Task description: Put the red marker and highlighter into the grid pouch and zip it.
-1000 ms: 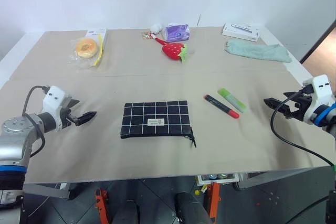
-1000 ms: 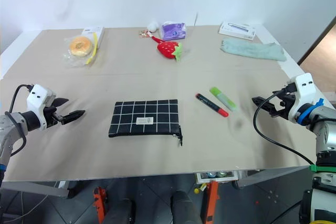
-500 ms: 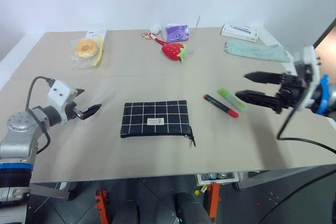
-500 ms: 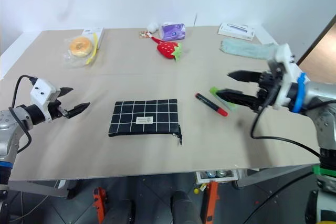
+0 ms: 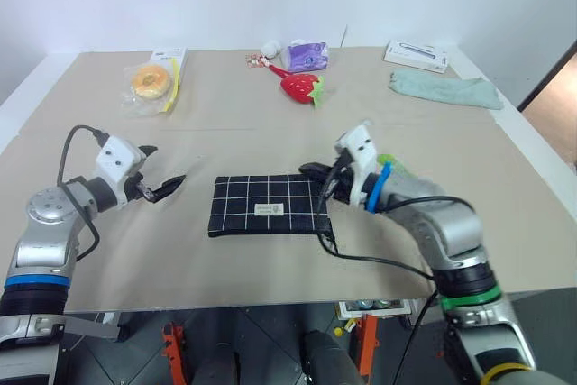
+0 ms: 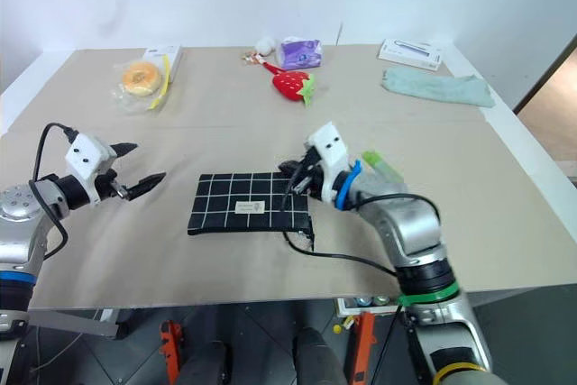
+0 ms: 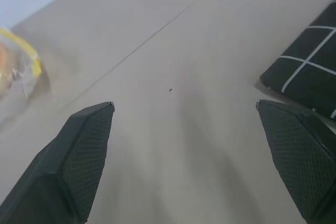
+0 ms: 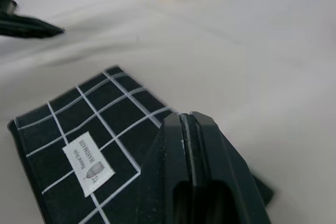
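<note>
Both right fingers (image 8: 189, 145) now closed over the grid pouch (image 5: 261, 209).

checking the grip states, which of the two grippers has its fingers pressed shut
The right gripper, over the grid pouch at its right end. The left gripper is spread wide, left of the pouch.

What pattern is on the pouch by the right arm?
Flat black fabric pouch with thin white grid lines and a small white label; clearest in the right wrist view.
</note>
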You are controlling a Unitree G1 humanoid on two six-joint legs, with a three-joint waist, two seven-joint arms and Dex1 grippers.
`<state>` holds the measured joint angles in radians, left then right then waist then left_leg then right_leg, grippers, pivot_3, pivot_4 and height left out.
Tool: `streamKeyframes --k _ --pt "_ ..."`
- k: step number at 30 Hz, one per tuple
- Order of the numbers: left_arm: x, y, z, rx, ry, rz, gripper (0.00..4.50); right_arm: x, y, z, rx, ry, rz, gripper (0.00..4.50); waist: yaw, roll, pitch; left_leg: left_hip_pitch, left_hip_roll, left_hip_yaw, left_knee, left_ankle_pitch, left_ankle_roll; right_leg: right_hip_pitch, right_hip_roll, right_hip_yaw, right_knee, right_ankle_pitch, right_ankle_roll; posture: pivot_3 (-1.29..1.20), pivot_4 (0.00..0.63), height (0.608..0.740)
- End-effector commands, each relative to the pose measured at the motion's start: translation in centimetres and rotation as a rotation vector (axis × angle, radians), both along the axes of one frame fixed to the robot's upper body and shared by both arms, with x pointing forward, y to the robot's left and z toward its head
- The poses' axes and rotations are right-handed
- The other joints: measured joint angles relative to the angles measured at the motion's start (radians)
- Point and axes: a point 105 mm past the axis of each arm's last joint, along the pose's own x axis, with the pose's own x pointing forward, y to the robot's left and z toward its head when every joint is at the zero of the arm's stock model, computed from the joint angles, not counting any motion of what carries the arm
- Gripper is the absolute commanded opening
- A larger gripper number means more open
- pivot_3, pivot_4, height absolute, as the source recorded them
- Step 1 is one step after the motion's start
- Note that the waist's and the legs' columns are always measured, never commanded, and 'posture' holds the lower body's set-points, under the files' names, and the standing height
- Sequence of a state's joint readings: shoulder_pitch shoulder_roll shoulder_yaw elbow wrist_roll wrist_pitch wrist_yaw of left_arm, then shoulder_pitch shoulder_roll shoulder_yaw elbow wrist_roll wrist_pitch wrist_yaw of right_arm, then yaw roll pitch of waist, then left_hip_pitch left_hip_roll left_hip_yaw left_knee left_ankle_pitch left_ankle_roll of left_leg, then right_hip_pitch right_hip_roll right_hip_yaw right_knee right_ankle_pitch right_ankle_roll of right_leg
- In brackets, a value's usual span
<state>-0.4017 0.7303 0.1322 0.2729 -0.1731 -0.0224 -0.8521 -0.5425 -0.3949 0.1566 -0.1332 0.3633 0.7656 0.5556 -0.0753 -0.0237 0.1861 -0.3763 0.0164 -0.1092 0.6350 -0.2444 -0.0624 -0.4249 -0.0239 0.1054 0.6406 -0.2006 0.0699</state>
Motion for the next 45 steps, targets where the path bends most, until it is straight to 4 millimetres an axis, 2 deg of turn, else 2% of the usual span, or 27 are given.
streamKeyframes --k 1,5,9,11,14,18,25,33,37,41,42,45 --pt "-0.2 -0.1 1.1 0.145 -0.121 -0.037 4.5 -0.7 -0.2 -3.6 -0.098 0.1 -0.031 0.1 0.001 0.0 0.0 0.0 0.0 0.0 0.0 0.0 0.0 0.0 0.0 0.0 0.0 0.0 0.0 0.0 0.15 0.74" --pt "-0.6 -1.2 0.8 0.332 -0.257 -0.135 4.5 -1.5 0.2 -4.9 -0.132 0.145 -0.01 0.1 0.001 -0.002 -0.002 0.002 0.001 0.0 0.0 0.0 0.0 0.001 0.001 0.0 0.0 -0.002 0.001 0.0 0.15 0.74" --pt "-1.6 -3.0 -1.5 0.608 -0.403 -0.323 4.5 -1.4 0.7 -4.8 -0.135 0.136 0.002 0.1 0.001 -0.003 -0.002 0.004 0.001 0.0 0.0 0.0 0.0 0.003 0.001 -0.001 0.0 -0.002 0.002 0.0 0.15 0.74" --pt "-2.2 -3.1 -2.7 0.729 -0.433 -0.41 4.5 -1.3 0.8 -4.6 -0.132 0.129 0.001 0.1 0.0 -0.004 -0.003 0.004 0.002 0.0 0.0 0.0 0.0 0.003 0.001 -0.001 0.0 -0.002 0.002 0.0 0.15 0.74" --pt "-2.0 -2.8 -3.5 0.806 -0.475 -0.442 4.5 -1.2 0.8 -4.5 -0.132 0.126 -0.004 0.1 0.0 -0.005 -0.004 0.005 0.002 0.0 0.0 0.0 0.0 0.003 0.002 -0.001 0.0 -0.002 0.002 0.0 0.15 0.74" --pt "-1.7 -3.9 -3.8 0.822 -0.571 -0.479 4.5 -1.3 1.0 -4.4 -0.128 0.123 -0.003 0.1 0.0 -0.004 -0.005 0.005 0.002 0.0 0.0 0.0 0.0 0.003 0.002 -0.001 0.001 -0.002 0.003 0.0 0.15 0.74" --pt "-1.0 -5.2 -5.1 0.844 -0.631 -0.53 4.5 -1.5 1.4 -4.1 -0.116 0.115 0.009 0.1 0.001 -0.003 -0.006 0.006 0.002 0.0 0.0 0.001 0.001 0.004 0.002 -0.001 0.003 -0.002 0.004 0.0 0.15 0.74" --pt "-0.3 -7.2 -4.3 0.782 -0.688 -0.562 4.5 -1.5 1.7 -3.7 -0.106 0.107 0.009 0.1 0.001 -0.003 -0.006 0.007 0.001 0.0 0.0 0.001 0.002 0.004 0.001 -0.001 0.003 -0.002 0.004 0.0 0.15 0.74" --pt "-0.9 -9.4 -3.8 0.686 -0.715 -0.63 4.5 -1.5 2.0 -3.7 -0.098 0.105 0.009 0.1 0.001 -0.003 -0.006 0.006 0.001 0.0 0.0 0.001 0.002 0.004 0.001 -0.001 0.003 -0.002 0.005 0.0 0.15 0.74" --pt "-1.6 -10.6 -4.3 0.659 -0.692 -0.704 4.5 -1.6 2.2 -3.6 -0.092 0.101 0.006 0.1 0.0 -0.003 -0.006 0.005 0.001 0.0 0.0 0.001 0.002 0.003 0.001 -0.001 0.003 -0.003 0.005 0.0 0.15 0.74" --pt "-1.7 -10.6 -4.4 0.656 -0.685 -0.71 3.96 -1.5 2.2 -3.6 -0.091 0.1 0.004 0.0 -0.001 -0.003 -0.006 0.005 0.001 0.0 0.0 0.001 0.002 0.003 0.001 -0.001 0.003 -0.003 0.005 0.0 0.15 0.74" --pt "-1.7 -10.5 -4.4 0.66 -0.668 -0.719 2.75 -1.6 2.1 -3.6 -0.09 0.1 0.0 0.0 -0.001 -0.003 -0.006 0.005 0.001 0.0 -0.001 0.001 0.002 0.003 0.001 -0.001 0.003 -0.003 0.005 0.0 0.15 0.74"
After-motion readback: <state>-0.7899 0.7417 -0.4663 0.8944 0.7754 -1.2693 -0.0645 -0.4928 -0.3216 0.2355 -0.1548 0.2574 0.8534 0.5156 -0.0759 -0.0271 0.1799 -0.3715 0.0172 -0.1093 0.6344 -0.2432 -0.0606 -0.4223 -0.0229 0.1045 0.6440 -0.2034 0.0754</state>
